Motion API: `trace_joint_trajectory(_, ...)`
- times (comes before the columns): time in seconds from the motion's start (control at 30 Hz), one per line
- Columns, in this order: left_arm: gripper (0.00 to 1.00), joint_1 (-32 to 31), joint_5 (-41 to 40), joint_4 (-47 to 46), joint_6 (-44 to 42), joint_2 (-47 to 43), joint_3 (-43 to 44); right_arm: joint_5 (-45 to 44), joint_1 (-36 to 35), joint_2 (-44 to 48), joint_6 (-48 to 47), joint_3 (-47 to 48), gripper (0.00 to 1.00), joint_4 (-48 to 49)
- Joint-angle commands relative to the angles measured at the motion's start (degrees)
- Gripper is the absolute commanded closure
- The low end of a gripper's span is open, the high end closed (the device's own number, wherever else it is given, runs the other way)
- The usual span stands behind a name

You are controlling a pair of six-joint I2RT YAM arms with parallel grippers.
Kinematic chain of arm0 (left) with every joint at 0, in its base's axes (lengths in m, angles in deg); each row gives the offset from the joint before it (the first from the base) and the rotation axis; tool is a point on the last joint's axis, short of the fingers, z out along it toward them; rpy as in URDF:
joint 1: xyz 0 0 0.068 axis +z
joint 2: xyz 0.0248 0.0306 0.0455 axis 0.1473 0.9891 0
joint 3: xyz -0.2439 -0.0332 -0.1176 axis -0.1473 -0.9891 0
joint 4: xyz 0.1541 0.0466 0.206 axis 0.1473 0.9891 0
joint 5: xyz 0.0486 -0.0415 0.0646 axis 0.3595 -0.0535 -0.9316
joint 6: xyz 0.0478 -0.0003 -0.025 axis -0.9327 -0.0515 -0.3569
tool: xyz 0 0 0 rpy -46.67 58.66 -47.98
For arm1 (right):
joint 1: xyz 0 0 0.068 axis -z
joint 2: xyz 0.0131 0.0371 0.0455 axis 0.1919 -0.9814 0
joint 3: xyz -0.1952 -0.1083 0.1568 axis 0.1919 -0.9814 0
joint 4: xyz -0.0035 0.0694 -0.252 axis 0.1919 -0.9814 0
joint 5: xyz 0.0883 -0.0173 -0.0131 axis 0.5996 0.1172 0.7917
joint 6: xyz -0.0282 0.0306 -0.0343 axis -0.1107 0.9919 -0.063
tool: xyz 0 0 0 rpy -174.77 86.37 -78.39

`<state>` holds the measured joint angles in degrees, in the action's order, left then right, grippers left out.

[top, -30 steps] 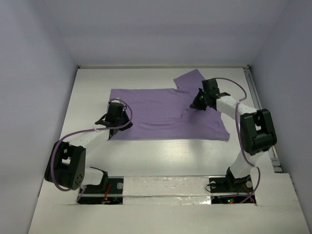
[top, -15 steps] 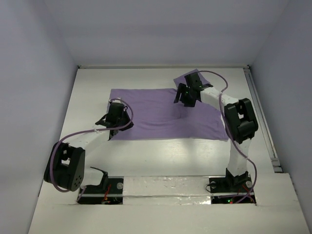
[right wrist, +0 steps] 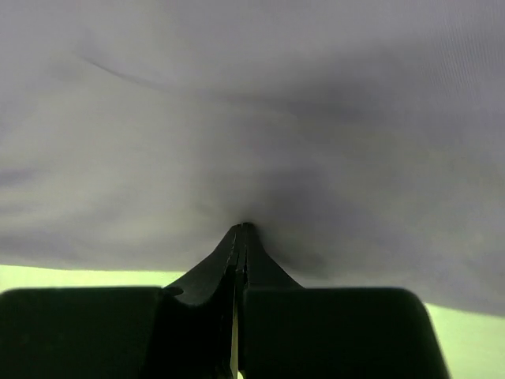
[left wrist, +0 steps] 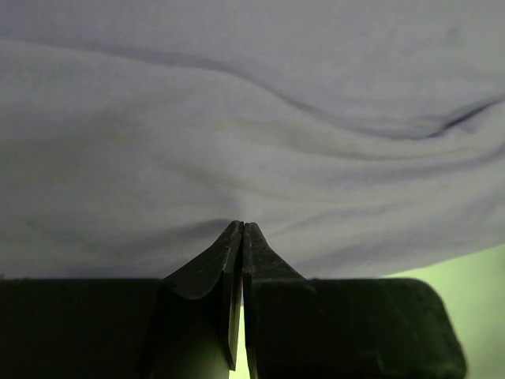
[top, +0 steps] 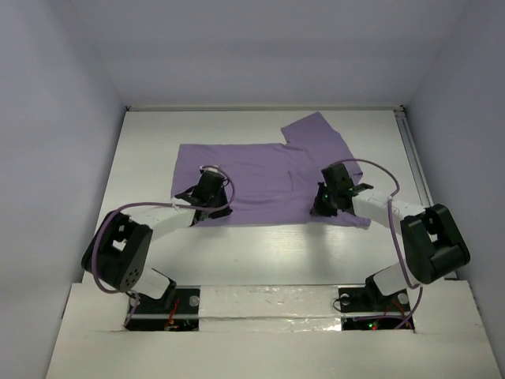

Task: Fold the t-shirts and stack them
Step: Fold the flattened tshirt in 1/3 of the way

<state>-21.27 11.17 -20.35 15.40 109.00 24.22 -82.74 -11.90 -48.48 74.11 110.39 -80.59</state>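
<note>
Right gripper (top: 322, 207) is brought back from far sleeve to near hem of t-shirt (top: 260, 178), fabric under closed tips. Left gripper (top: 207, 204) is shifted right, likewise closed, just over hem. Shirt is spread ahead of both. Arms are stretched low.

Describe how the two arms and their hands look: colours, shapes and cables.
Both the left arm and the right arm have white links between bulky black joint housings. A lavender cable loops loosely along each. The left hand and the right hand are black, each with two flat fingers tapering from a blocky body to a thin tip.
</note>
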Motion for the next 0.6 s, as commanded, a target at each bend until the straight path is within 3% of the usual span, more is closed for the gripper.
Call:
trace_joint_trajectory(0.0, 1.00, 2.1, -0.6, 2.3, 1.7, 1.7, 0.0, 0.0, -0.5, 0.1, 1.2, -4.6, 1.00, 2.1)
trace_joint_trajectory(0.17, 1.00, 7.5, 10.6, 4.4, 3.7, 5.1, -2.9, 0.1, -0.5, -0.7, 4.2, -8.0, 1.00, 0.6)
trace_joint_trajectory(0.3, 1.00, 10.3, 19.0, 3.7, 5.0, -0.1, -9.3, 3.5, -0.5, 4.9, 5.9, -12.8, 1.00, -1.8)
trace_joint_trajectory(0.57, 1.00, 10.3, 18.3, 10.3, 9.4, -9.6, -11.3, 5.1, -0.5, 15.7, 6.6, -12.0, 1.00, -10.8)
